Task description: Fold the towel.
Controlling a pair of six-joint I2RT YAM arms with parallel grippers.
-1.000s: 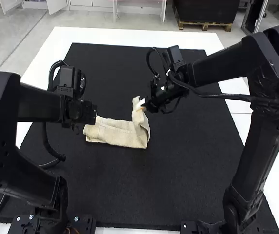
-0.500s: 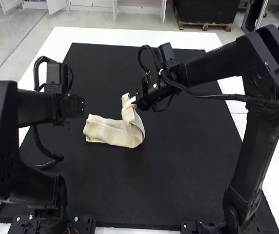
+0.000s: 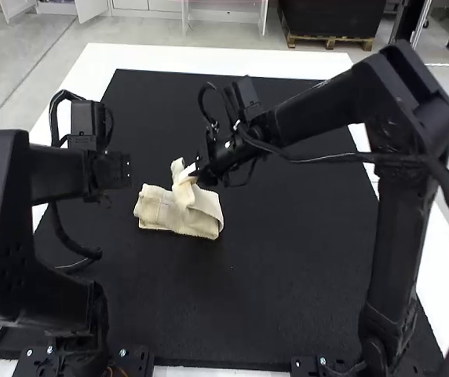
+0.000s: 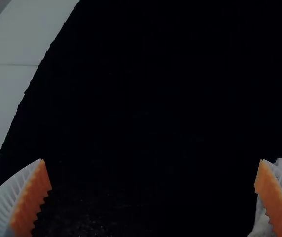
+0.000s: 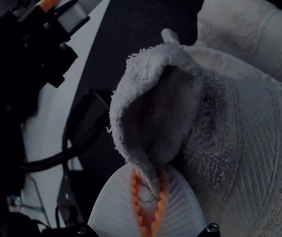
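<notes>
Cream towel is lying on black mat; right gripper is holding raised end; left gripper is hovering nearby.

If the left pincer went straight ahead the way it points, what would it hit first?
Probably the black mat, seen between the open fingers of the left pincer. One finger overlaps the edge of the towel in the wrist view, so it might brush that first; depth is unclear.

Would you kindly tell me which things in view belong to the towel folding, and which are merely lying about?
For the folding:
towel, partly lifted
right gripper, pinching a raised part
left gripper, open

Merely there:
black mat, under the towel
white tabletop
</notes>
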